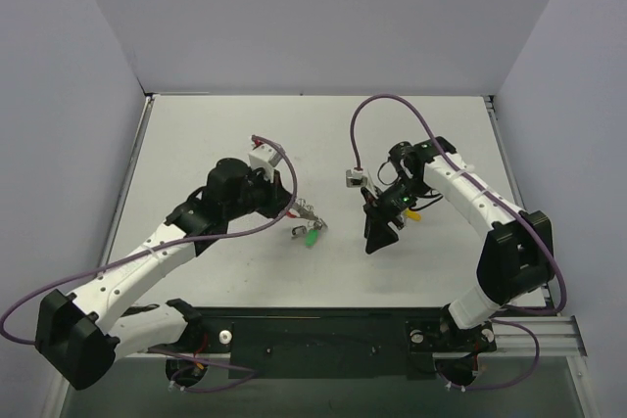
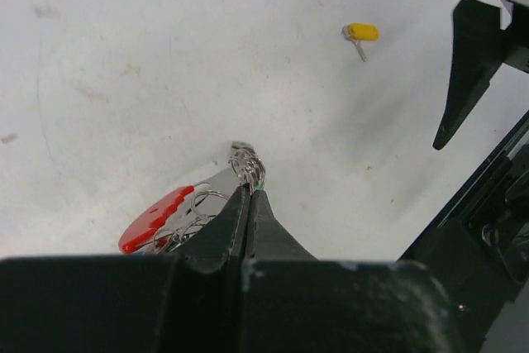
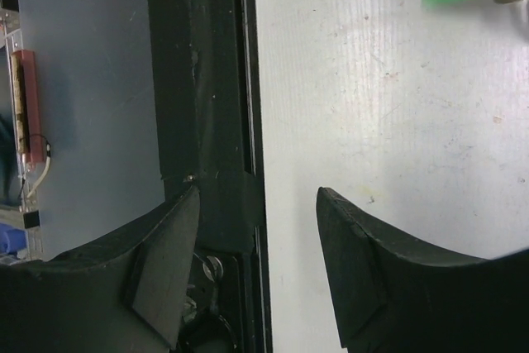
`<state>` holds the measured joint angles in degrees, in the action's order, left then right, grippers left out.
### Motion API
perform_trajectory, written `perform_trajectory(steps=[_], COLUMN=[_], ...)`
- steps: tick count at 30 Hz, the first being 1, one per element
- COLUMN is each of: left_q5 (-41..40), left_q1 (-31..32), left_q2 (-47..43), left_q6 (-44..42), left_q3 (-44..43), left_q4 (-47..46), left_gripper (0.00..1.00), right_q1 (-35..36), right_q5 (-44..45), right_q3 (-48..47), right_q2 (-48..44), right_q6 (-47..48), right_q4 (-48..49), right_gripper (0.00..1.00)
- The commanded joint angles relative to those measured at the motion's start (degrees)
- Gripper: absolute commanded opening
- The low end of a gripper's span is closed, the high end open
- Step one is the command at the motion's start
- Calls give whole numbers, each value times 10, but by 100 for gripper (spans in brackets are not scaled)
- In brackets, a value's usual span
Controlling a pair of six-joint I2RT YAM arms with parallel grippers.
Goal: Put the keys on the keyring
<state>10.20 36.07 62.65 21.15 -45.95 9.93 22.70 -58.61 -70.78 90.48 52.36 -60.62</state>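
On the white table (image 1: 196, 144), the left arm (image 1: 147, 261) reaches toward the middle from the near left and the right arm (image 1: 490, 222) bends in from the near right. The left gripper (image 2: 248, 192) has its jaws pressed together on the keyring (image 2: 246, 164), pinching the thin coiled wire at the very fingertips, well above the table. The right gripper (image 3: 258, 192) stands open with nothing between its fingers, hanging above the table to the right of the ring. The ring looks light, stiff and slick, a hard wire that could twist or slip out of a tip pinch, so a hold across its flat side seems safer. Silvery chain loops (image 2: 194, 221) trail loose and floppy under the left fingers and give no firm hold. The red key (image 2: 155, 219) touches those loops and the green key (image 1: 312, 236) sits just beside the ring; I cannot tell whether either is threaded. The yellow key (image 2: 362, 32) lies alone, apart from the ring, near the right gripper. The keys look tiny, light and hard, and the plastic head is probably the broadest, least slippery place to grip.
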Motion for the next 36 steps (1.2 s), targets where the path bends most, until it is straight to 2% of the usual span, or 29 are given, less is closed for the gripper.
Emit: perform_trajectory(steps=[1,6,9,12,15,19,23,28,32,36], left_q5=[23,45,57,76,93,104,105,101,94,82], left_q1=[23,37,45,57,75,98,116,134,143,153], left_q2=[4,12,4,-15,-34,-46,-53,-54,-52,-50], left_q6=[-206,-279,-277,-261,-246,-232,-216,-183,-153,-134], left_q3=[-104,-158,-154,-111,-70,-20,23,52,76,93], left_q4=[42,54,30,-22,-90,-172,-237,-298,-337,-368], left_gripper=[0,0,0,0,0,0,0,0,0,0], right_q1=[-5,-10,-15,-13,-10,16,47,57,59,64], right_q5=[-48,-32,-15,-22,-56,-56,-69,-92,-107,-107], right_q3=[-47,-133,-184,-234,-247,-255,-251,-247,-238,-226], right_q2=[-35,-30,-27,-28,-36,-35,-25,-9,0,0], right_q6=[143,259,267,292,346,370,359,345,347,344], right_q4=[-132,-228,-232,-233,-238,-238,-236,-234,-234,-231], right_gripper=[54,56,59,64,75,78,72,54,47,46])
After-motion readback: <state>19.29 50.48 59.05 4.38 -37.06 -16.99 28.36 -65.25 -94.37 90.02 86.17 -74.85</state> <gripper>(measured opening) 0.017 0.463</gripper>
